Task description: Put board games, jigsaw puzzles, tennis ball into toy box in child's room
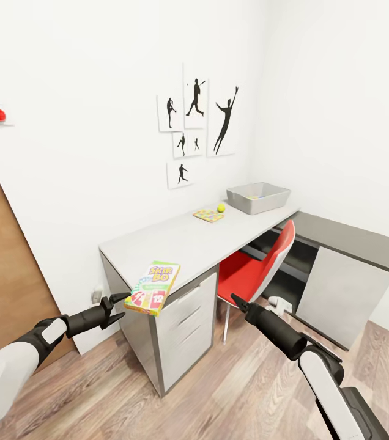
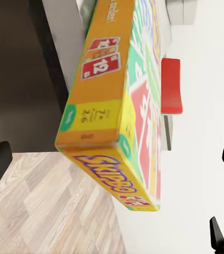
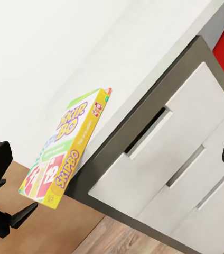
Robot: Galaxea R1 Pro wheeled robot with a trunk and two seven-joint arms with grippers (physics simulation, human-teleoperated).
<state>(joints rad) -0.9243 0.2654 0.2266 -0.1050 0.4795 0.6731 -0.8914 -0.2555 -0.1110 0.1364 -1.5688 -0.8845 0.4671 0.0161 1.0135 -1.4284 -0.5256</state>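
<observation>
The left black two-finger gripper (image 1: 123,307), fingers spread apart, sits just beside the yellow-edged green-and-red SKIP-BO game box (image 1: 152,288), which overhangs the front edge of the long light grey table (image 1: 176,241). Near its far end lie a multicoloured puzzle mat (image 1: 208,215), yellow-green tennis ball (image 1: 221,208) and light grey toy box (image 1: 259,197). The right gripper (image 1: 236,299) hangs open.

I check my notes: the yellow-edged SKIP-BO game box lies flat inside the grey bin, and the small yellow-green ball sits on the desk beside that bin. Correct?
Not quite. The head view shows the yellow-edged SKIP-BO game box overhanging the long grey desk's near corner, far from the light grey bin. The small yellow-green ball is indeed beside that bin.
</observation>
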